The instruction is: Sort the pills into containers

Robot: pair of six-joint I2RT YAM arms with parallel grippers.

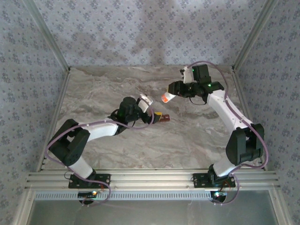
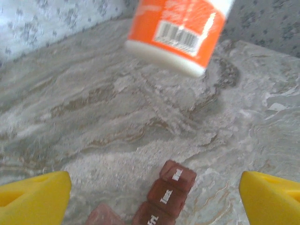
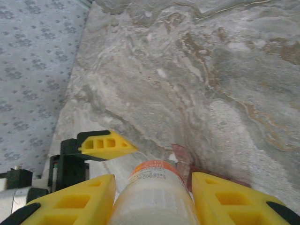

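Observation:
The containers (image 2: 171,192) are a dark red-brown strip of small lidded squares with white lettering, lying on the marble table (image 1: 197,136). One flap (image 2: 103,215) beside the strip stands open. My left gripper (image 2: 154,187) hangs open just above the strip, one yellow finger on each side and well apart from it. My right gripper (image 3: 153,187) is shut on a white bottle (image 3: 154,197) with an orange band, held tilted with its base toward the containers (image 3: 183,158). The bottle (image 2: 180,33) hovers above and beyond the strip. In the top view the bottle (image 1: 167,97) is up and right of the containers (image 1: 163,118). No pills are in view.
The left gripper's yellow finger (image 3: 105,144) shows just left of the bottle, close to the right gripper. Patterned walls (image 1: 28,70) and metal rails enclose the table on three sides. Bare marble lies toward the back and the front right.

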